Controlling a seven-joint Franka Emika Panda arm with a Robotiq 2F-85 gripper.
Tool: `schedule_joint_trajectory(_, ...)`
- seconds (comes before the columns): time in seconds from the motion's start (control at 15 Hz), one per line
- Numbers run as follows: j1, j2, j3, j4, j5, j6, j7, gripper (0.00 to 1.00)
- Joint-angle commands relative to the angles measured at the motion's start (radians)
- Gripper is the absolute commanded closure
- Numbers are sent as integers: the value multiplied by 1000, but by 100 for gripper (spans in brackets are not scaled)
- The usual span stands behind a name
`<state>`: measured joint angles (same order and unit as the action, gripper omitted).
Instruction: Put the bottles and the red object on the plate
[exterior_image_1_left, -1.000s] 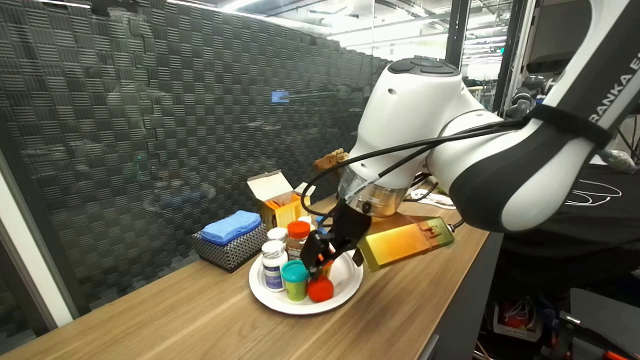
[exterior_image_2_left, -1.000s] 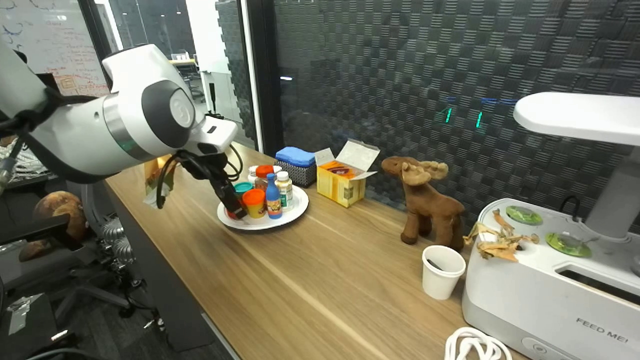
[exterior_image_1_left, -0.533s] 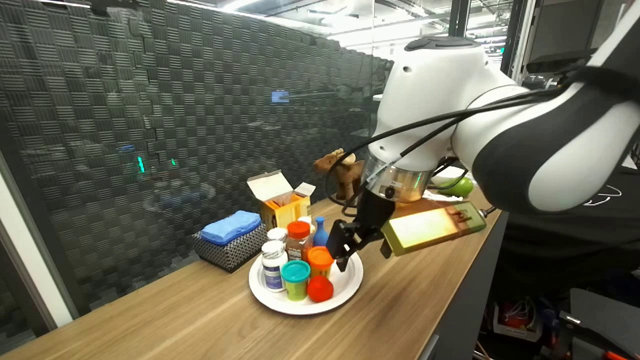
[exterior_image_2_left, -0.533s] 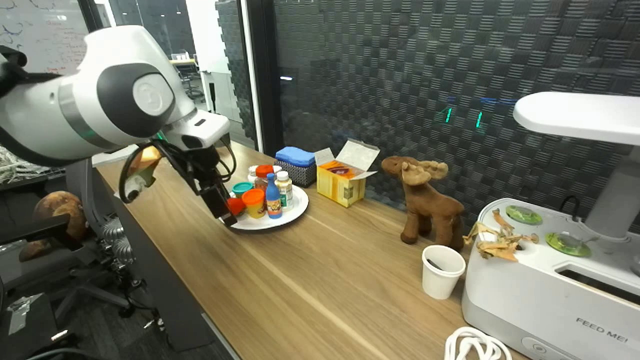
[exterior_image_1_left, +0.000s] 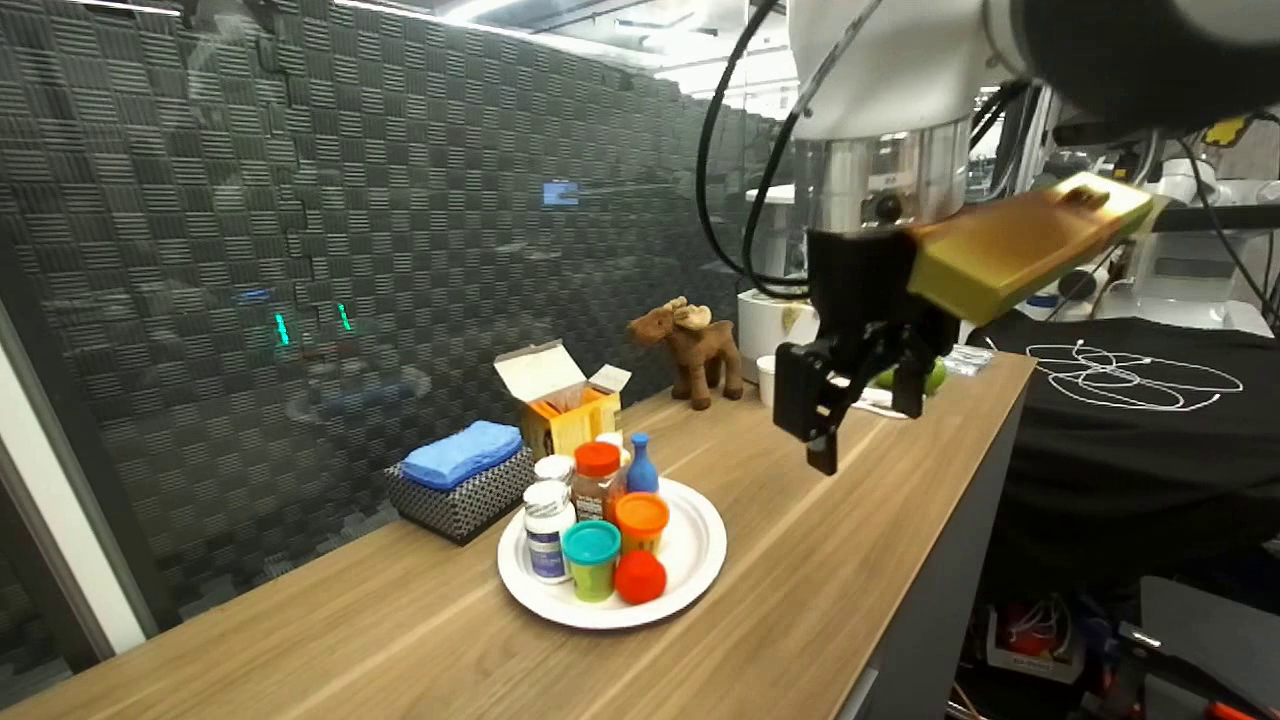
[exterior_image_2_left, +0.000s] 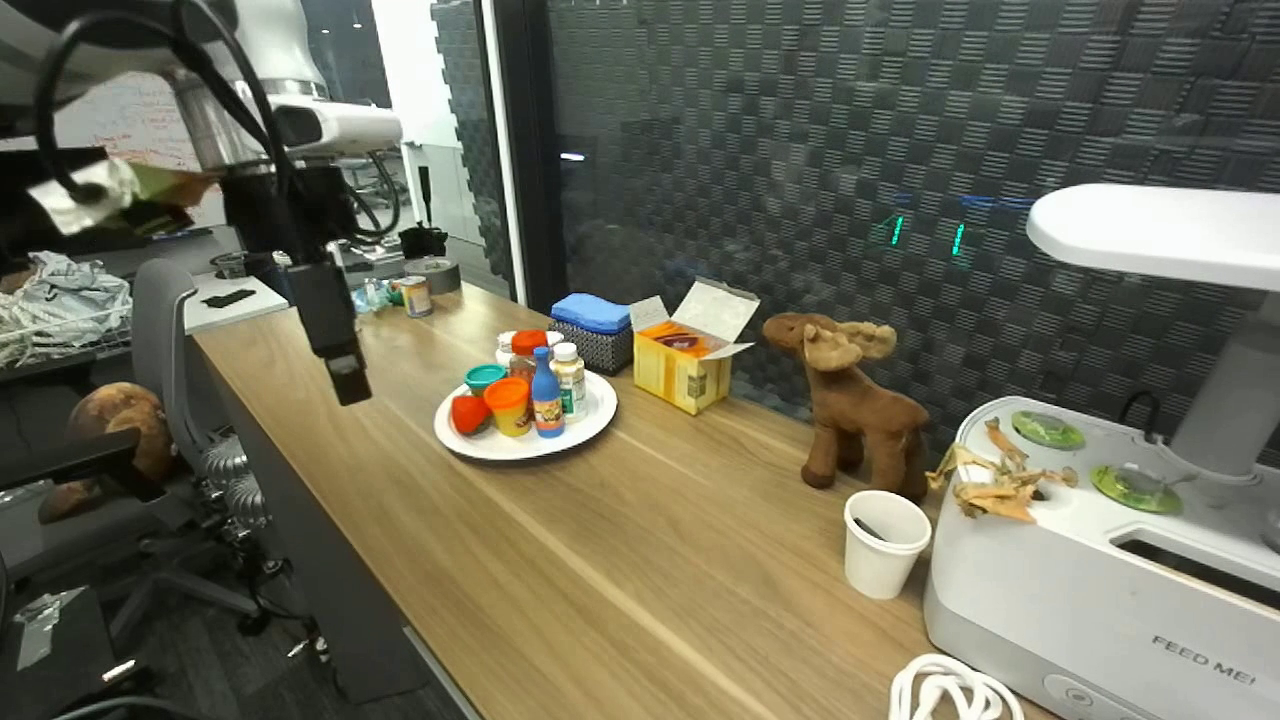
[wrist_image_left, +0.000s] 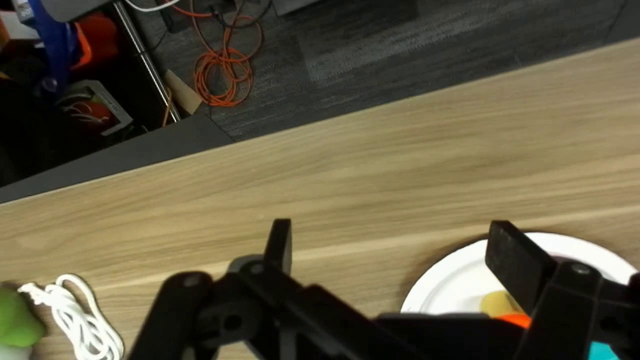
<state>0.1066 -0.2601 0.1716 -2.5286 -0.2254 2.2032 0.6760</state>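
Placing apparently complete: bottles (exterior_image_1_left: 597, 500) and red ball (exterior_image_1_left: 640, 578) are sitting on plate (exterior_image_1_left: 695, 540); wide-spread, empty claw (exterior_image_1_left: 865, 428) is hanging clear of it, probably needing only retreat.

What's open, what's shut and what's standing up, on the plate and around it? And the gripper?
Gripper: open, holding nothing
Plate: lying flat
Red ball: resting on the plate
Green jar: shut, standing
Orange-lidded jar: shut, standing
Red-lidded jar: shut, standing
White bottles: shut, standing
Blue bottle: standing
Yellow box: open
Toy moose: standing
Paper cup: upright, open top
Blue cloth: looks folded
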Motion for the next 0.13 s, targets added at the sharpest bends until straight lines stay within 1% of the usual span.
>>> schedule_joint_trajectory(0.0, -11, -36, 15, 7, 47, -63, -78, 0)
schedule_joint_trajectory(0.07, -8, -68, 15, 10, 76, -106, -131, 0)
